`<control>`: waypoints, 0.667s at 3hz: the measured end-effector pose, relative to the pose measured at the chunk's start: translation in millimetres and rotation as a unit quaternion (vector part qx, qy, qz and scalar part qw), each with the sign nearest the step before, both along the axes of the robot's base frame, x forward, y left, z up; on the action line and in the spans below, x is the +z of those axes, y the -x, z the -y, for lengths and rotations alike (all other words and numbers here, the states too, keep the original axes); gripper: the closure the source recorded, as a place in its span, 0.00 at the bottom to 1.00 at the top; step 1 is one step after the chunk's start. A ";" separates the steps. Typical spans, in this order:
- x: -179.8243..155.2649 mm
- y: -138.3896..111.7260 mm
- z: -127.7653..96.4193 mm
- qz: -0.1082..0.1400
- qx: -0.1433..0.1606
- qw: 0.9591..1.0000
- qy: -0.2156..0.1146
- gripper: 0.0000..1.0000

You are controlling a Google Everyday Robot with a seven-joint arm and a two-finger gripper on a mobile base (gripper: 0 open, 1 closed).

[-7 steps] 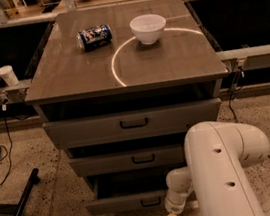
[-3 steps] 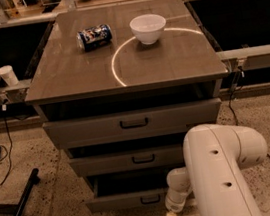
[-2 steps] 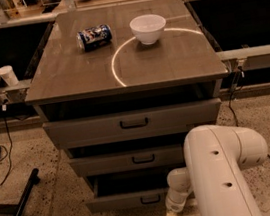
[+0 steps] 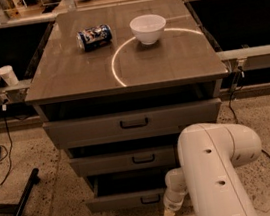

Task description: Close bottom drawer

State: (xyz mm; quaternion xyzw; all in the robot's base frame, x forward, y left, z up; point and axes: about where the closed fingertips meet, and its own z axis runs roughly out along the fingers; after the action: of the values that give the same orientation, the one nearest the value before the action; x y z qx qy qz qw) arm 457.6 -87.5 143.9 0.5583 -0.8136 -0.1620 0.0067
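Speckled floor [image 4: 59, 212] surrounds a grey-brown cabinet [image 4: 169, 64] (soda can [image 4: 94, 36] and white bowl [image 4: 148, 28] on top). Its bottom drawer [image 4: 123, 200] stands pulled out. The gripper [image 4: 169, 211] hangs low, just before the drawer front, a little right of its handle; whether it grips anything cannot be told.

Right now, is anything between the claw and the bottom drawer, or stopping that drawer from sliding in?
Nothing visible does. The claw hangs just before the bottom drawer, a little right of its handle, nothing between them, and nothing pokes out of the drawer's dark opening.
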 end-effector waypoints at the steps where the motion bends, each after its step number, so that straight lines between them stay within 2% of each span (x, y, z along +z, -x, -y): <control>1: 2.1 -11.1 0.2 0.041 -0.013 0.999 0.031 1.00; 2: 5.4 -12.7 6.3 0.066 -0.031 0.995 0.063 1.00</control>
State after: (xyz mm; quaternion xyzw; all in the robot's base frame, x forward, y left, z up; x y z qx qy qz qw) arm 470.3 -93.9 149.3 0.5411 -0.8376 -0.0733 -0.0173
